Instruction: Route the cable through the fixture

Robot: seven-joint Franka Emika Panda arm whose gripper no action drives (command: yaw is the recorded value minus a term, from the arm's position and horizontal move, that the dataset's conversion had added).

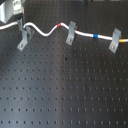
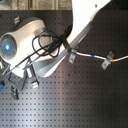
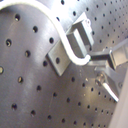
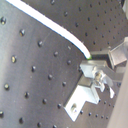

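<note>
First exterior view: the cable (image 1: 47, 33) runs across 3 clips; at the leftmost clip (image 1: 23, 39) the gripper (image 1: 24, 29) is clamped on it over the table (image 1: 65, 95).

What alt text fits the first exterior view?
A wavy white cable runs across a black perforated table past three slanted grey bracket clips, at the first exterior view's left, middle and right. The cable carries a red-orange band and a blue band.

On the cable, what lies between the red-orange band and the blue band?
In the first exterior view, the middle fixture stands between the red-orange band and the blue band on the cable.
</note>
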